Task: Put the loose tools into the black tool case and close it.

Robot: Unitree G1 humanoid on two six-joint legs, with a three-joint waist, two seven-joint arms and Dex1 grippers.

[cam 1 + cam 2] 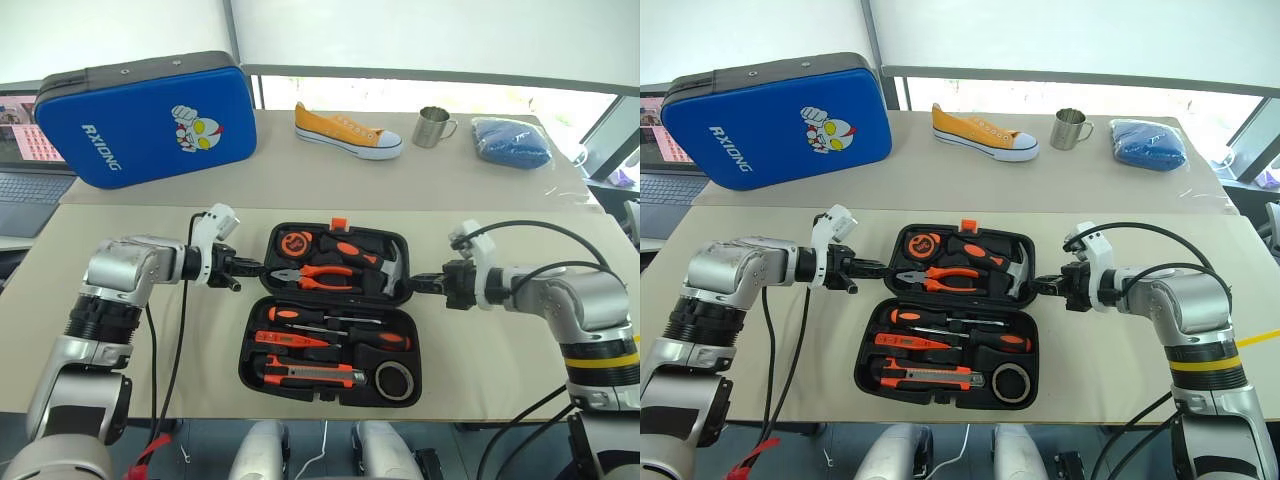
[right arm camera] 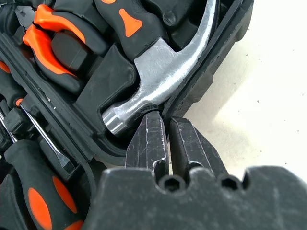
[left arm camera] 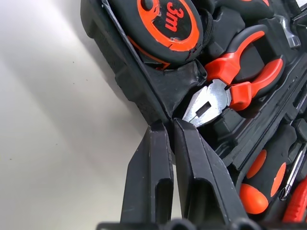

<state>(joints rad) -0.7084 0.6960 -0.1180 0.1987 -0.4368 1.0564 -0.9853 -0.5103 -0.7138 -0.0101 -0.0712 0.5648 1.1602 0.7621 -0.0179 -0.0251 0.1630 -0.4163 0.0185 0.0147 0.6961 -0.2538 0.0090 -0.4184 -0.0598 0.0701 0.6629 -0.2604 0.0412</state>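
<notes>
ITEM: black tool case [image 1: 262,340], open flat on bench [image 1: 120,390], centre front. Far half holds tape measure [image 1: 294,242], pliers [image 1: 318,277], hammer [image 1: 385,268]. Near half holds the loose tools, all seated in recesses: two screwdrivers [image 1: 330,320], tester pen [image 1: 290,339], utility knife [image 1: 310,375], tape roll [image 1: 393,380]. Orange latch [image 1: 339,224] on far edge. Judgement: loading done, closing step in hand.

MY END EFFECTORS: left end effector [image 3: 169,125] fingers pinched together on the far half's left rim, by the pliers nose. Right end effector [image 2: 165,117] fingers likewise closed on the far half's right rim, by the hammer head. Each grips thin wall only, no tool.

RISKS (judgement):
- Thin rim pinch both sides; lid may slip out mid-swing if arms lift unevenly, then drop or twist at hinge.
- Far half carries the heavy items; once tipped, hammer or pliers may fall from recesses onto near-half tools and block closure.
- Near half is held by nothing; whole case may slide or lift w/ the lid.
- Any tool sitting proud stops the latch catching.

SURROUNDINGS: blue RXIONG case [image 1: 145,120], yellow shoe [image 1: 345,130], metal mug [image 1: 432,126], blue cloth bundle [image 1: 511,141], all at bench back, well apart from work. Laptop [image 1: 25,180] far left.

IN THE WAY: nothing btwn halves that I can see; arm cables hang near, off the case.
</notes>
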